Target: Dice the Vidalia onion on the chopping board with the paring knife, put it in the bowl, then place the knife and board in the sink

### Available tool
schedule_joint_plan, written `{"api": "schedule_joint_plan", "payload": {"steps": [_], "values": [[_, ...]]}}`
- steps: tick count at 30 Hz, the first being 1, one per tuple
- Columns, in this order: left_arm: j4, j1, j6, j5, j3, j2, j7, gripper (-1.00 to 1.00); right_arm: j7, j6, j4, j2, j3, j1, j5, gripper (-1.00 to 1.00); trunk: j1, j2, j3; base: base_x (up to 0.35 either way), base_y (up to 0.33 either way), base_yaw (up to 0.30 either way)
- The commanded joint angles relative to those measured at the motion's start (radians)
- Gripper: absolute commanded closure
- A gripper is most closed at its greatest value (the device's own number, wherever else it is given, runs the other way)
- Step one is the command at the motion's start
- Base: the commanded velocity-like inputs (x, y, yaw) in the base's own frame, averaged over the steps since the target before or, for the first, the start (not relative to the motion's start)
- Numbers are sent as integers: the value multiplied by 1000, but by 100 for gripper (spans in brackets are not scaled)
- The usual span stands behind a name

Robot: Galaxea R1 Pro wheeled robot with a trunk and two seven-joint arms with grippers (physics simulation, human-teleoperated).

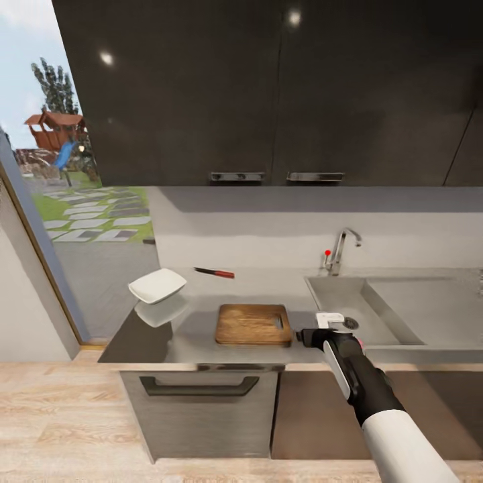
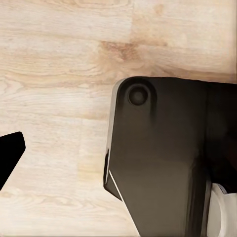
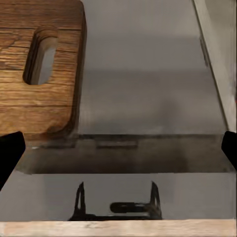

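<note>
The brown chopping board [image 1: 253, 324] lies flat on the grey countertop [image 1: 194, 335], its slot handle towards the sink [image 1: 349, 302]. My right gripper [image 1: 296, 337] hovers low just beside the board's handle end. In the right wrist view the right gripper [image 3: 118, 153] is open, its fingertips [image 3: 10, 153] wide apart, over bare countertop with the board [image 3: 34, 64] ahead and to one side. The paring knife [image 1: 215, 272] lies by the back wall. The white bowl [image 1: 157, 285] stands at the counter's left end. The onion is hidden. My left gripper [image 2: 118, 153] hangs over the floor, one fingertip [image 2: 11, 154] far out.
The chrome tap [image 1: 340, 248] with its red-tipped lever stands behind the sink, whose round drain [image 1: 350, 323] is beside my right wrist. Dark wall cabinets [image 1: 268, 94] hang above. A drawer [image 1: 199, 386] sits under the counter. A dark robot part [image 2: 163, 153] is over the wooden floor [image 2: 54, 64].
</note>
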Motion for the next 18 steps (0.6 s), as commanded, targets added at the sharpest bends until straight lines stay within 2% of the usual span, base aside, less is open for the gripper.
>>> {"api": "schedule_joint_plan", "payload": {"steps": [1, 15, 18], "values": [[-2, 1, -1, 1, 1, 0, 0, -100, -6, -5, -1, 0, 2, -1, -4, -100, 0, -2, -2, -257, -188, 0], [-2, 0, 0, 1, 1, 0, 0, -100, -4, -138, -2, -2, 2, 1, -3, -100, 0, -2, -2, -258, -209, 0], [-2, 0, 0, 1, 1, 0, 0, -100, 16, -192, -13, -3, 2, 3, -3, -100, 0, -2, -2, -257, -217, 0]]}}
